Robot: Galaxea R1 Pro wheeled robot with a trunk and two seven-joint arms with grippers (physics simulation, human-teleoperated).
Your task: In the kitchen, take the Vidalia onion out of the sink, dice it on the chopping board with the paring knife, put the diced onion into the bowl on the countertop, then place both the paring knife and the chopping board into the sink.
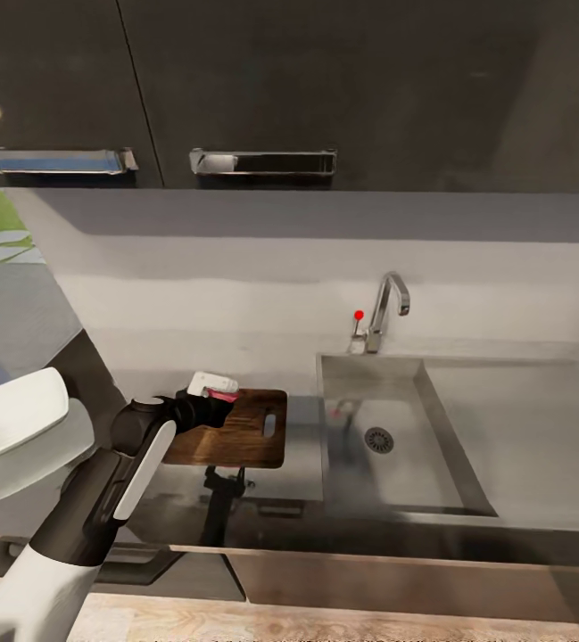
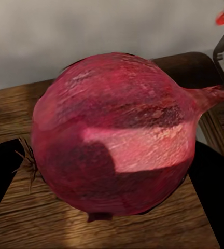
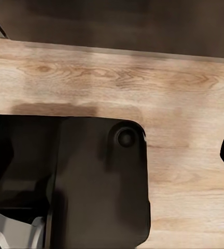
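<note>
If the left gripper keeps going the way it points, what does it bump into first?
The onion already sits between the left gripper fingers, so it meets that first; beyond it probably the chopping board.

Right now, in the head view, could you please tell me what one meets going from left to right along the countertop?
White bowl → left arm's jaws holding the red onion over the chopping board → sink basin with its round drain → flat drainboard wing.
</note>
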